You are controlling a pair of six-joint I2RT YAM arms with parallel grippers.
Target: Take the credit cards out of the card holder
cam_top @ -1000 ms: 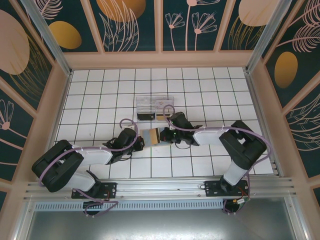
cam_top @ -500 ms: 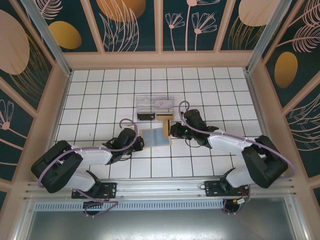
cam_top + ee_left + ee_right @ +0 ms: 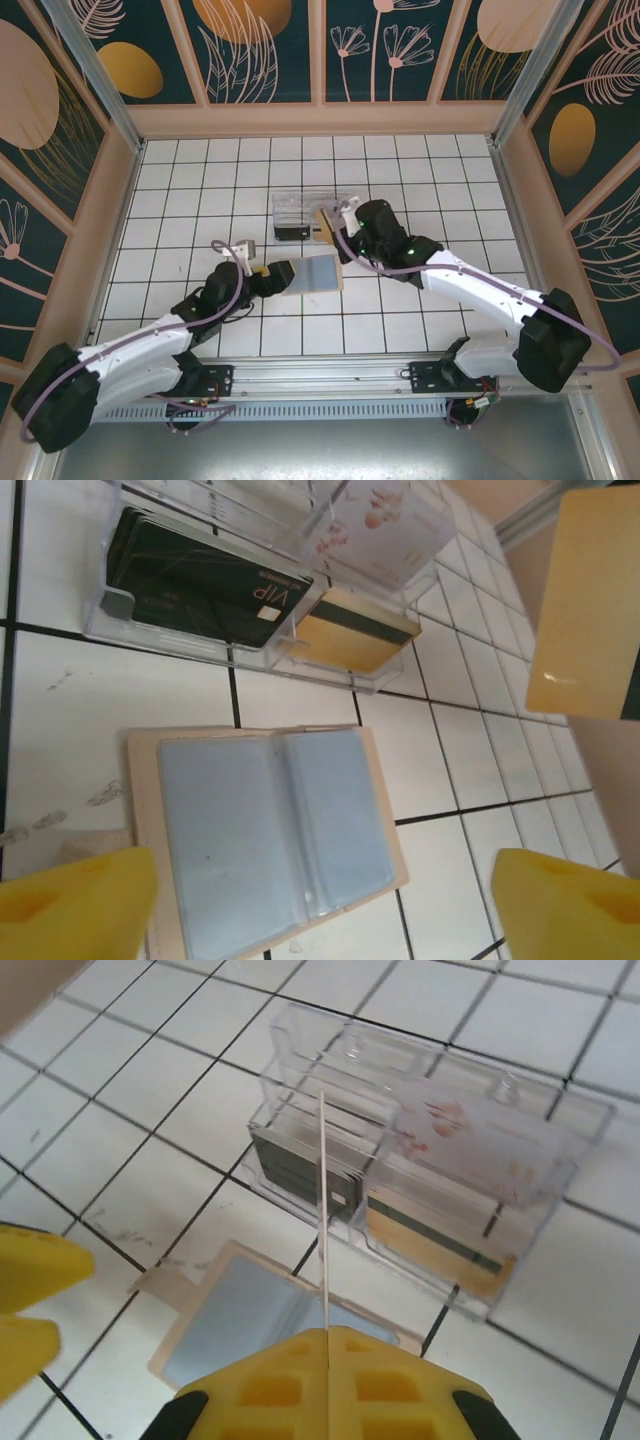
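The card holder [image 3: 312, 273] lies open on the table [image 3: 200, 180], blue-grey lining up, just beside a clear box [image 3: 300, 208]. Above them, the right claw [image 3: 327, 1345] pinches a gold credit card [image 3: 588, 600]. The left claw [image 3: 322, 905] hangs spread wide at the holder's edge.

The overhead camera sits high behind the arm bases and looks down on the whole tiled counter [image 3: 190, 200], with its near edge at the bottom. The left wrist camera hangs close over the open card holder [image 3: 270, 830], facing far towards the clear box [image 3: 200, 580]. The right wrist camera is close too, looking steeply down past its jaws. The card holder and clear box appear in all three views.
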